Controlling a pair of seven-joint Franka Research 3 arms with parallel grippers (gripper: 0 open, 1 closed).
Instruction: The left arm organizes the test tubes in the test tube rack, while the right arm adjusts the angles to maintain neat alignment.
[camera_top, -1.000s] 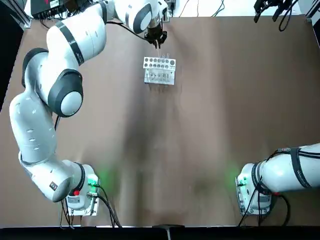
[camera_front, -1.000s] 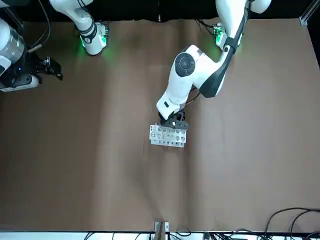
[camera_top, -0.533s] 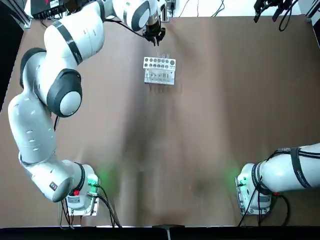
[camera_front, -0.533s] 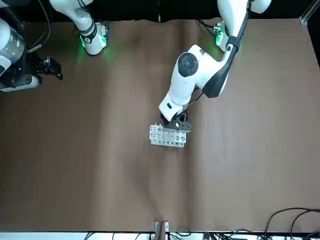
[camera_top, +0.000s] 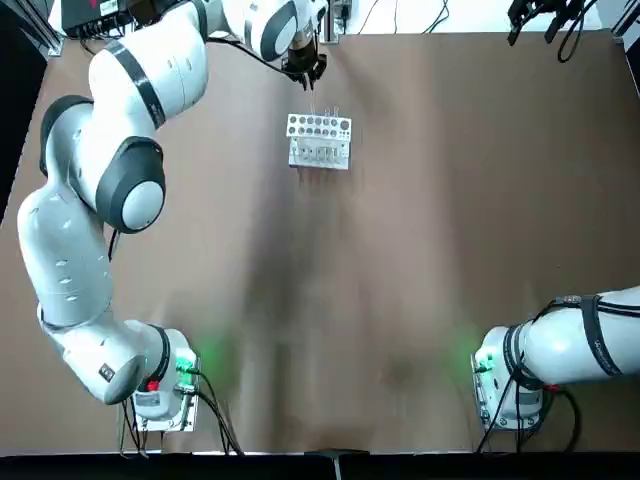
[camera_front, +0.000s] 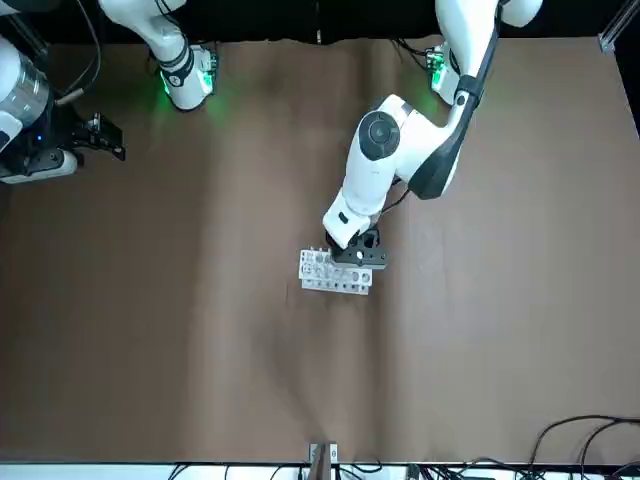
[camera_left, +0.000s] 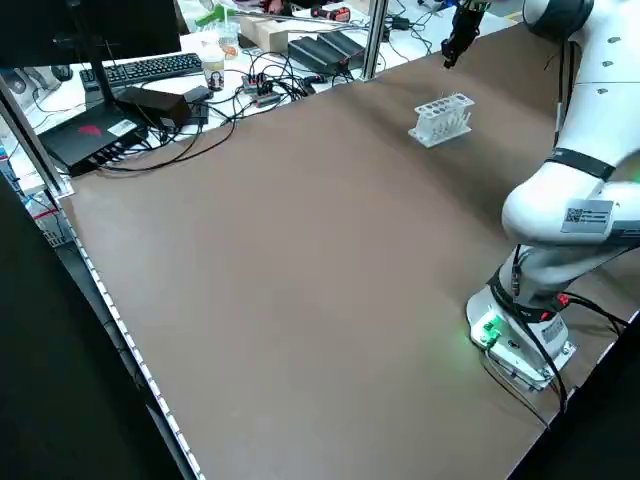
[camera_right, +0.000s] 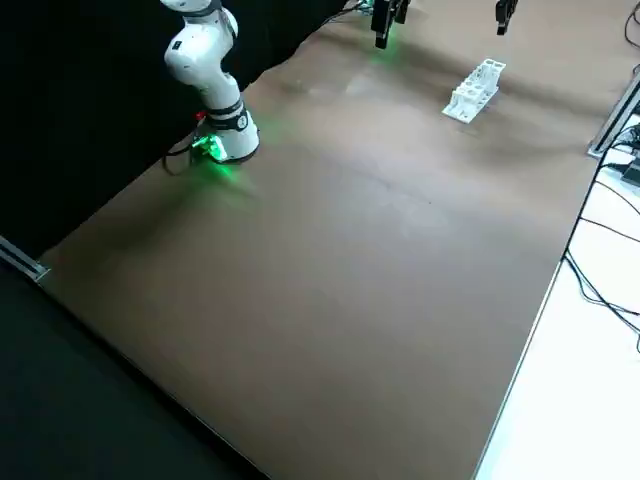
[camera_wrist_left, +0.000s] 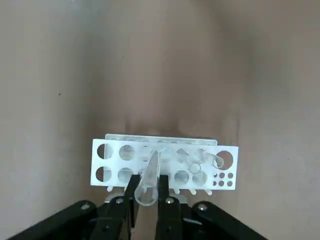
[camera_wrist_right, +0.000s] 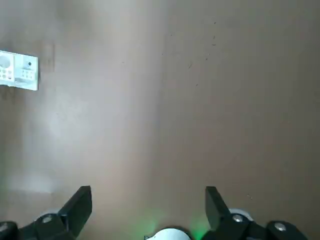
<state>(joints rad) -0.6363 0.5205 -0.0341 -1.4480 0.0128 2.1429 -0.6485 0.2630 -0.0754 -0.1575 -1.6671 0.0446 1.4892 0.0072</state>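
The rack (camera_top: 320, 155) stands on the far part of the table (camera_top: 450, 250), near the middle from left to right. It is a white block, and its upper plate has two rows of round holes, with a group of smaller holes at one end.

The left gripper (camera_wrist_left: 149, 180) is over the rack's near side. Its two fingers are closed on a clear tube (camera_wrist_left: 146, 196), one finger on each side. This held tube is tilted, and its round end is between the fingers. Whether it touches the rack, one cannot tell. At least one other clear tube (camera_wrist_left: 213, 159) is at the rack, leaning, near the end with the small holes.

The right gripper (camera_wrist_right: 149, 189) is at the far right of the table, well apart from the rack. Its fingers are wide open, with nothing between them.

Beyond the table edge, a keyboard (camera_left: 153, 68) lies on a white desk (camera_left: 222, 88) among black cables.
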